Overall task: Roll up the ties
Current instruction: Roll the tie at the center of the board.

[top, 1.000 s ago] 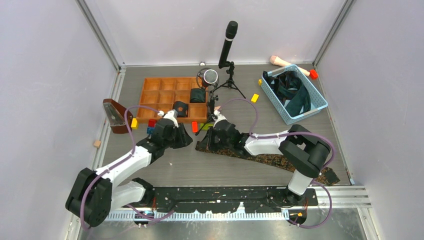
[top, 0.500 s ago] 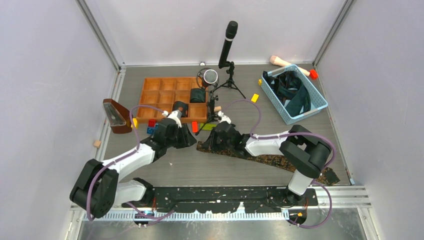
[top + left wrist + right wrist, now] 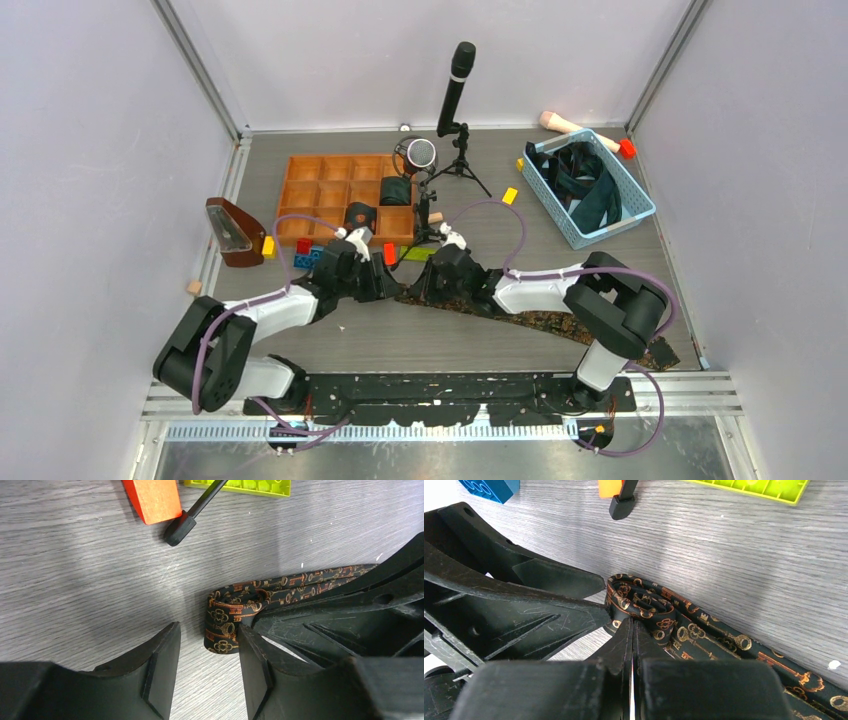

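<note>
2 rolls (image 3: 360,215) in tray (image 3: 312,190), key-print tie (image 3: 300,580) only started, more in basket (image 3: 618,228); L gripper (image 3: 207,645) jaws apart round its coil (image 3: 220,630), R gripper (image 3: 631,630) jaws together.

The tie (image 3: 222,625) between the left pincer's (image 3: 209,635) fingers (image 3: 160,665) is smooth woven cloth, printed with gold and rust keys; the fingers are matt black plastic, scuffed with scratches. Ahead of the pincer, the table (image 3: 75,570) is matt grey wood-grain and the orange block (image 3: 152,497) smooth plastic
</note>
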Robot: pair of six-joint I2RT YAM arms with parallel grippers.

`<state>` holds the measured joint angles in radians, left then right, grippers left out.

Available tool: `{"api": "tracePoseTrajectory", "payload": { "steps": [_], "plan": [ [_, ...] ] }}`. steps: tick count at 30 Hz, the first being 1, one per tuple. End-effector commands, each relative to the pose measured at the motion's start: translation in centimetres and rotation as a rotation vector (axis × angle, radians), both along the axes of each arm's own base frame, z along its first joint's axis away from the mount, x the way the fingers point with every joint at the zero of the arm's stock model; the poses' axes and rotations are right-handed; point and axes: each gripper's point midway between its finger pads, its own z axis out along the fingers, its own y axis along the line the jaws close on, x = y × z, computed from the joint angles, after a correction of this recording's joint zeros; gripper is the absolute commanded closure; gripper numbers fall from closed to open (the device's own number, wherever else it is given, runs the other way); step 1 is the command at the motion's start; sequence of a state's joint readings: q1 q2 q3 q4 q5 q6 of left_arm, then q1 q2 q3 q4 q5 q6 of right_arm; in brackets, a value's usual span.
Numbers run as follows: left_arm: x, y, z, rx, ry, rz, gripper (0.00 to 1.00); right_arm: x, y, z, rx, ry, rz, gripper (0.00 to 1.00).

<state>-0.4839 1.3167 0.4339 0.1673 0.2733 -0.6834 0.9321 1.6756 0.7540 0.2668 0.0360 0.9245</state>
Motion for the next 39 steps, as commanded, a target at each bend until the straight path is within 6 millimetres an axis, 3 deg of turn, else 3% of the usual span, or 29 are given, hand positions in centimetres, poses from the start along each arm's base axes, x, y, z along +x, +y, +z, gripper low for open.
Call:
{"api": "tracePoseTrajectory", "payload": {
  "steps": [1,20,25,32,36,39],
  "plan": [
    [0.2,-1.1,0.9,-0.071,-0.024,-0.028,0.51,0.4,-0.3,1.1,0.015,-0.020,-0.035,1.00],
    [-0.6,-2.2,0.2,-0.153,0.010,-0.053,0.47,0.3,-0.7,0.1,0.011,0.008,-0.060,1.00],
    [-0.7,-2.6,0.2,-0.165,0.011,-0.064,0.53,0.3,-0.4,0.0,0.019,0.015,-0.059,1.00],
    [-0.8,-2.5,-0.1,-0.151,0.012,-0.072,0.60,0.3,-0.1,2.7,0.069,-0.023,-0.039,0.95],
    [-0.7,-2.5,-0.2,-0.146,0.014,-0.072,0.61,0.2,-0.8,4.3,0.085,-0.060,-0.048,0.91],
    [-0.7,-2.5,-0.2,-0.144,0.014,-0.071,0.61,0.2,-1.8,4.4,0.061,-0.070,-0.071,0.91]
  ]
}}
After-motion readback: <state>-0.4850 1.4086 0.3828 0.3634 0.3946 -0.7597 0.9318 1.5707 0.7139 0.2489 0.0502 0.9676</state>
